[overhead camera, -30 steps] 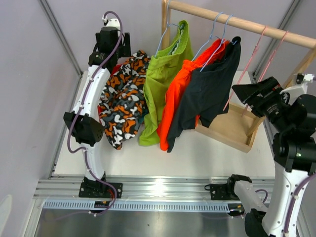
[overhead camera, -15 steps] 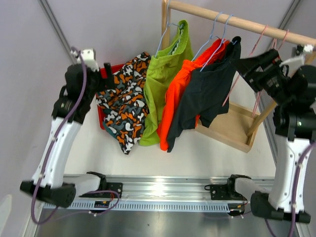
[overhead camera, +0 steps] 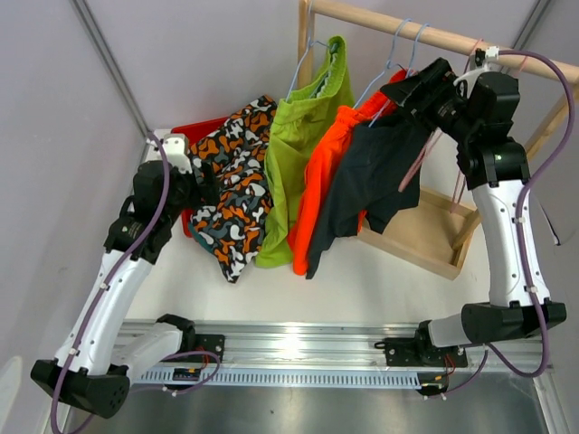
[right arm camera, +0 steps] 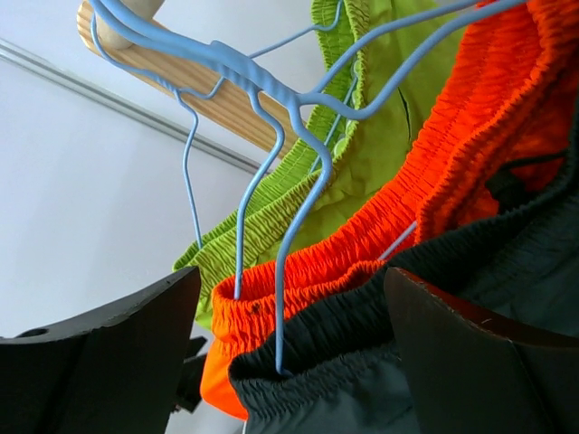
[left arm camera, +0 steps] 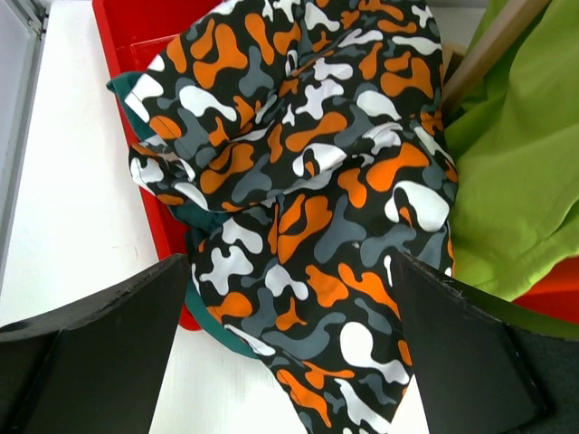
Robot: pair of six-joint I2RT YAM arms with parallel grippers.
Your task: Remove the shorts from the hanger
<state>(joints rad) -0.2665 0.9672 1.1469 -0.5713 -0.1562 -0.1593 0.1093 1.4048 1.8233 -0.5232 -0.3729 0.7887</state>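
Observation:
The camouflage shorts (overhead camera: 231, 194) lie draped over a red bin (overhead camera: 194, 129); in the left wrist view they (left arm camera: 308, 199) cover teal green shorts, of which only an edge (left arm camera: 210, 332) shows. My left gripper (overhead camera: 206, 185) is open and empty just left of them, its fingers (left arm camera: 90, 353) apart. Lime green shorts (overhead camera: 298, 149), bright orange shorts (overhead camera: 321, 185) and dark navy shorts (overhead camera: 371, 181) hang on blue hangers (right arm camera: 298, 172) from the wooden rail (overhead camera: 398, 32). My right gripper (overhead camera: 407, 90) is open at the navy waistband (right arm camera: 362, 389), which sits between its fingers (right arm camera: 99, 362).
The wooden rack has a tray-like base (overhead camera: 425, 237) at the right. Two bare pink hangers (overhead camera: 432, 145) hang on the rail behind my right arm. An aluminium rail (overhead camera: 298, 348) runs along the near edge. Grey walls stand at the left and back.
My left gripper has drawn back from the far end of the bin toward the near side. My right gripper has moved left and toward the back, to the navy shorts' hanger.

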